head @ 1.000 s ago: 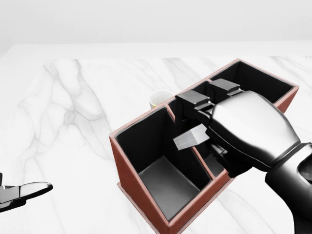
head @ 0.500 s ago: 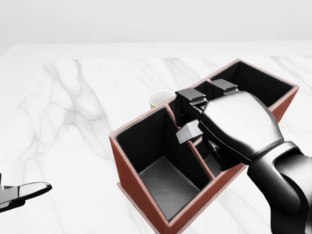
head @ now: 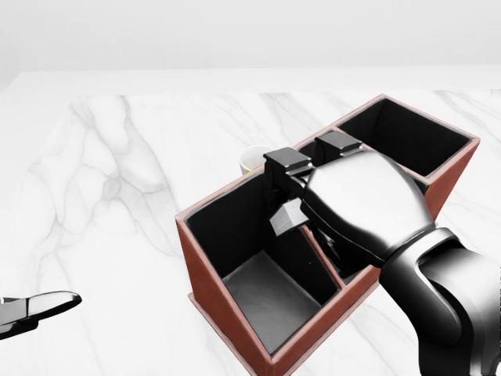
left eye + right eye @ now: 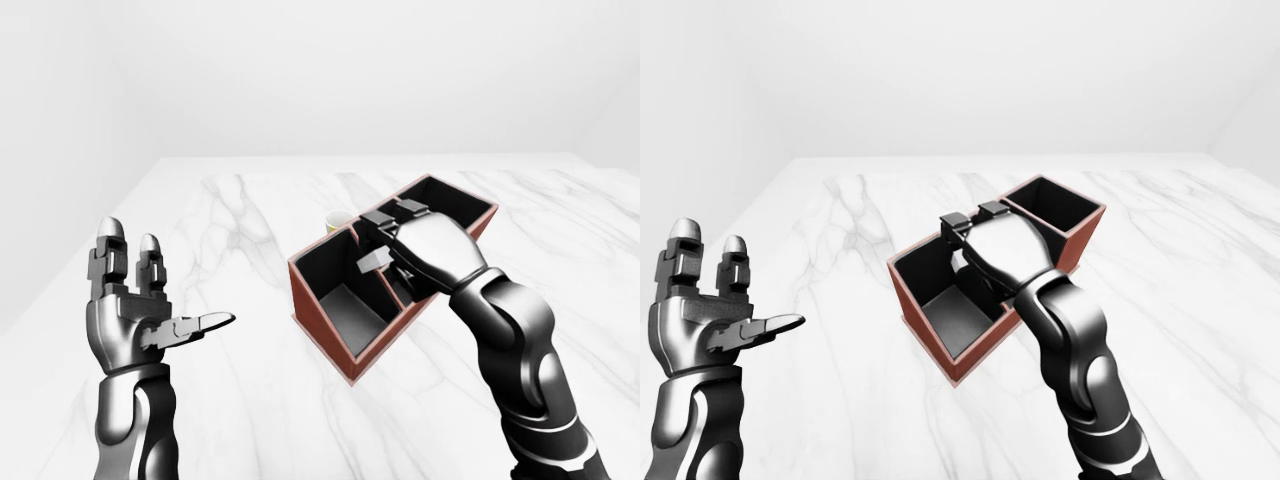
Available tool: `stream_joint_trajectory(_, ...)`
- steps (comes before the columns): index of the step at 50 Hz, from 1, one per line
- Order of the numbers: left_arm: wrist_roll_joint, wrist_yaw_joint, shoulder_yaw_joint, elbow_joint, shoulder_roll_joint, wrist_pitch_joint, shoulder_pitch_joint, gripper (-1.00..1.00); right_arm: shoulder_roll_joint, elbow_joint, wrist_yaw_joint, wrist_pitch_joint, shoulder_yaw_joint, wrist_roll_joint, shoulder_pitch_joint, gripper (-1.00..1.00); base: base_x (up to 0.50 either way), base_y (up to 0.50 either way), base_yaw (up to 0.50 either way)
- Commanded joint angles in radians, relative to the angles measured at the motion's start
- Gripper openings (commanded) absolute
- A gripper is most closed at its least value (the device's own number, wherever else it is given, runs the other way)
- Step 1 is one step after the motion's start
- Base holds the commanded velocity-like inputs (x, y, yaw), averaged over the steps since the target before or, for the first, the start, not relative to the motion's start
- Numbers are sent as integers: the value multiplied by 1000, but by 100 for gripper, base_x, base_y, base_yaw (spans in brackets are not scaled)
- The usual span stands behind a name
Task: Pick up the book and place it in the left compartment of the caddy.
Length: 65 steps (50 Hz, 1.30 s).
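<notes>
Red-brown caddy [image 3: 227, 309], black inside; white grey-veined marble table [image 3: 117, 196].

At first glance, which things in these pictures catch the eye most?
The reddish-brown caddy with black compartments stands out on the white marble table, right of centre in the head view. The glossy right hand hangs over its middle. The left hand stands open, far left.

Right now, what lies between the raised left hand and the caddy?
Nothing: in the left-eye view only bare marble table separates the left hand from the caddy.
</notes>
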Motion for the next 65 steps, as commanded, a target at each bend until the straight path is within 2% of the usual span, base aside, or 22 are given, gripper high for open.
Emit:
stream_joint_trajectory(1,2,0,-2,1,-1,0,0,100,48,16,0,0,-36,-29,14,-100,0,0,0)
stream_joint_trajectory(8,6,0,-6,4,-2,0,0,100,82,20,0,0,-21,-63,31,-100,0,0,0)
stream_joint_trajectory(17,4,1,-2,1,-1,0,1,100,70,1,0,0,8,-70,31,-100,0,0,0)
stream_joint_trajectory(29,3,2,-3,-1,-1,0,1,100,102,-19,0,0,44,-116,65,-100,0,0,0)
stream_joint_trajectory(52,2,0,0,-2,-1,0,2,100,188,14,0,0,-7,-157,110,-100,0,0,0)
stream_joint_trajectory(65,-2,2,4,-5,1,0,0,100,141,-17,0,0,67,-158,97,-100,0,0,0)
